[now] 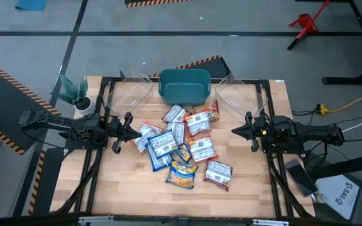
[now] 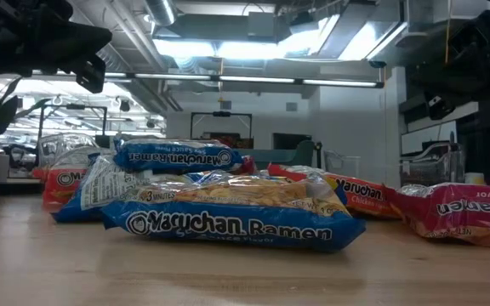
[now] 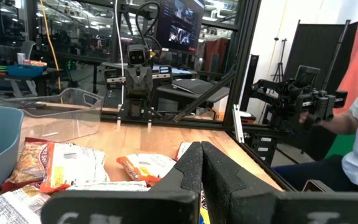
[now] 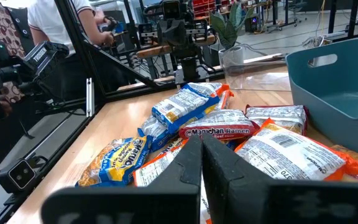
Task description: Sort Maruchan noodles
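The left gripper [image 1: 131, 128] hangs at the left edge of the pile, its dark fingers [image 3: 188, 168] pressed together with nothing between them. Opposite it, the right gripper [image 1: 236, 130] sits at the pile's right side, likewise closed tight and empty, fingers [image 4: 219, 168] touching.

Between the two lies the heap of Maruchan noodles [image 1: 182, 145], flat rectangular plastic packets printed blue-white, orange-white, yellow and dark red, overlapping one another in the middle of the light wooden counter [image 1: 124, 188]. A yellow-and-blue packet [image 1: 182, 174] and a dark red packet [image 1: 218, 174] lie at the near edge of the heap, the red one slightly apart.

Behind the pile, at the far edge of the counter, stands a teal plastic bin [image 1: 184, 86], with a clear plastic container on its left [image 1: 128, 93] and another on its right [image 1: 241, 94]. A small potted plant [image 1: 75, 94] stands at the counter's far left corner.

A person in a white shirt [image 4: 58, 18] sits off the counter's near side.
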Action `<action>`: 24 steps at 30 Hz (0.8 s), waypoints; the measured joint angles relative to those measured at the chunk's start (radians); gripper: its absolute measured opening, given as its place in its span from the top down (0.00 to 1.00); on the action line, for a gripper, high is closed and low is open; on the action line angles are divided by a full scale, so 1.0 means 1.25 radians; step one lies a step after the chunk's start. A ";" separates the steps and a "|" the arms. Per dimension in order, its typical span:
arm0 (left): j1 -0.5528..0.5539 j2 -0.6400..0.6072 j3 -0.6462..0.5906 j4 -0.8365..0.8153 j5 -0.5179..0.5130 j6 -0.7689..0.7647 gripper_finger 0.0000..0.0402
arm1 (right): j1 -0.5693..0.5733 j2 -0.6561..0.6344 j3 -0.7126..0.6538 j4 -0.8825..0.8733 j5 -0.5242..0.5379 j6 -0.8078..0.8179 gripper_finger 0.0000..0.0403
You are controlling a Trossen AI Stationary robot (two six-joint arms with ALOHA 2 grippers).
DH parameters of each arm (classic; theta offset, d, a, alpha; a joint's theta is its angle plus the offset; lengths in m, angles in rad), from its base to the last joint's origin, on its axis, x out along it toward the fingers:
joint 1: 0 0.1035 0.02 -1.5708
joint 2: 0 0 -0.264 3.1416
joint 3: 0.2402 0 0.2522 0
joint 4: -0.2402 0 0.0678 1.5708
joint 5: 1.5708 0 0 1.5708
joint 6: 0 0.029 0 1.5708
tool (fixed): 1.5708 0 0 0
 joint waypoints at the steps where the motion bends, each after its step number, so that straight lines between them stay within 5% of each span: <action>1: 0.000 0.000 0.000 0.000 0.000 0.000 1.00 | 0.000 0.000 0.000 0.000 0.000 0.000 1.00; 24: 0.000 0.000 0.000 0.029 -0.011 0.027 1.00 | 0.000 0.000 0.006 0.017 0.118 0.003 1.00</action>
